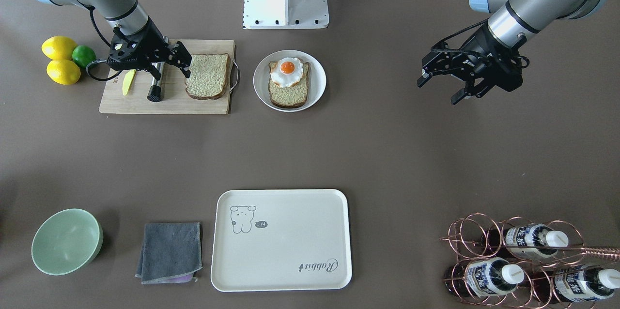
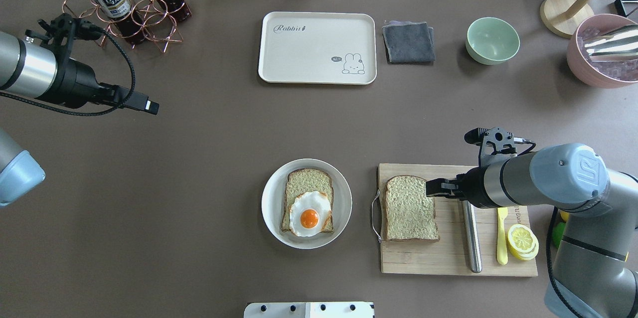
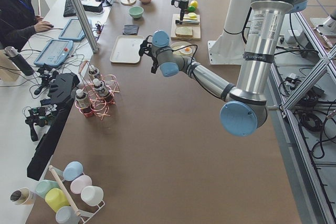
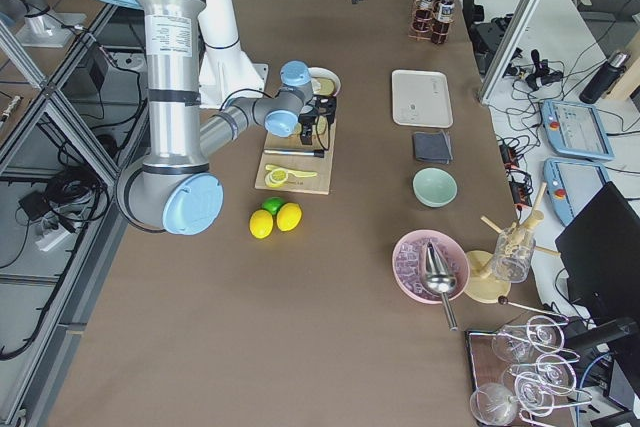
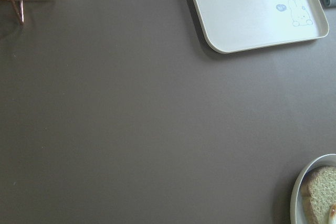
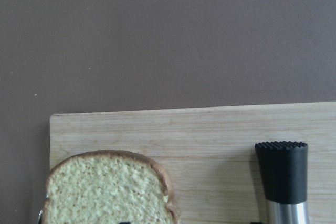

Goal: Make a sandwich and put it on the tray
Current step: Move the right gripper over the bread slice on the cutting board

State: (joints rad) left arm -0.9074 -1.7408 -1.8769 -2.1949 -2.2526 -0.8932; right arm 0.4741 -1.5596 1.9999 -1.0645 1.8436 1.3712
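Your sandwich (image 1: 289,87) is not yet put together and lies in two parts. One slice of wholegrain bread (image 1: 290,97) sits on the round white plate (image 1: 257,87) near the robot's base, with the fried egg (image 1: 287,70) on top of it, yolk up. The second bread slice (image 1: 207,76) lies flat on the wooden cutting board (image 1: 193,105), just beside the plate on the robot's right.

The right gripper (image 1: 172,72) hangs over the board at the edge of that second slice, fingers spread and holding nothing. The left gripper (image 1: 438,92) hovers over bare table well off to the other side, also spread wide and empty.

The tray (image 1: 290,260) lies on your side of the table, well apart from the plate and board.

On the board you also have a steel rod with a black handle (image 1: 155,92), a yellow knife (image 1: 128,82) and lemon slices (image 2: 522,240). Two lemons (image 1: 59,48) and a lime (image 1: 84,55) sit just off its end. A grey cloth (image 1: 170,251) lies next to the tray, then a green bowl (image 1: 65,241). A copper wire rack of bottles (image 1: 513,263) stands at the far corner.
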